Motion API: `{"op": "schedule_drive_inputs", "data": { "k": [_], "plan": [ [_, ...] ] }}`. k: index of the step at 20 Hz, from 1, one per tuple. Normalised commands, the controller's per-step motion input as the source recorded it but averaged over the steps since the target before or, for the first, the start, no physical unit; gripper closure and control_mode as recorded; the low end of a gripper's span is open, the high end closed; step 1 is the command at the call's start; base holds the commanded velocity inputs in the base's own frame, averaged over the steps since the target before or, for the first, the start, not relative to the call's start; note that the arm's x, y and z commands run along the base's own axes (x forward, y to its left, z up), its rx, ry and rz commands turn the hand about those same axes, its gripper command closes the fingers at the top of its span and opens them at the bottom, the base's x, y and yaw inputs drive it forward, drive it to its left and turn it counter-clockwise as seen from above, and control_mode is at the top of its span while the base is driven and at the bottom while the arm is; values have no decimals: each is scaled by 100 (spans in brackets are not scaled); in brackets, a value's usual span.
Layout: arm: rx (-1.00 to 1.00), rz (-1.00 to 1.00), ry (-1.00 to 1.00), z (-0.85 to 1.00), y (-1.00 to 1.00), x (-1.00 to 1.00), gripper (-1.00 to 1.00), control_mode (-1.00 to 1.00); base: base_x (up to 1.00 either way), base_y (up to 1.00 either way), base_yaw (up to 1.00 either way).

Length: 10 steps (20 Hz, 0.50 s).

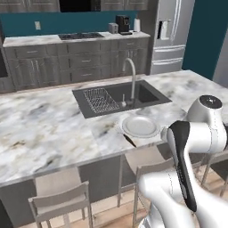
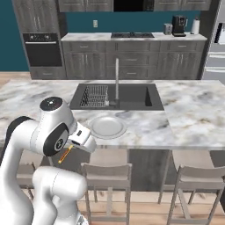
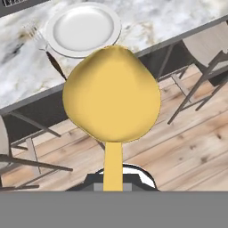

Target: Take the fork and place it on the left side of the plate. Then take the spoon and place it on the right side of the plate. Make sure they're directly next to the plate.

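Observation:
The spoon (image 3: 111, 95) is held by its orange-gold handle, my gripper (image 3: 113, 180) shut on it, and its golden bowl fills the middle of the hand view. From the right base view its handle (image 2: 66, 154) pokes out below the hand, off the counter's near edge and below its top. The plate (image 1: 140, 126) (image 2: 107, 127) (image 3: 83, 29) rests on the marble island in front of the sink. Close by the plate's left rim lies the fork (image 3: 53, 62) (image 1: 129, 141), its dark handle pointing toward the counter edge.
A dark sink (image 1: 120, 98) with a dish rack and a tall faucet (image 1: 132, 75) sits just behind the plate. Stools (image 2: 107, 176) stand under the island's near edge, over a wooden floor. Marble counter (image 2: 193, 114) stretches right of the plate.

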Motion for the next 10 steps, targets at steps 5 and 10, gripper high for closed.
{"op": "schedule_drive_inputs", "data": {
  "k": [5,10],
  "plan": [
    [0,0,0,0,0,0,100,100,0,-54,3],
    [0,0,0,0,0,0,100,100,3,-52,4]
  ]
}}
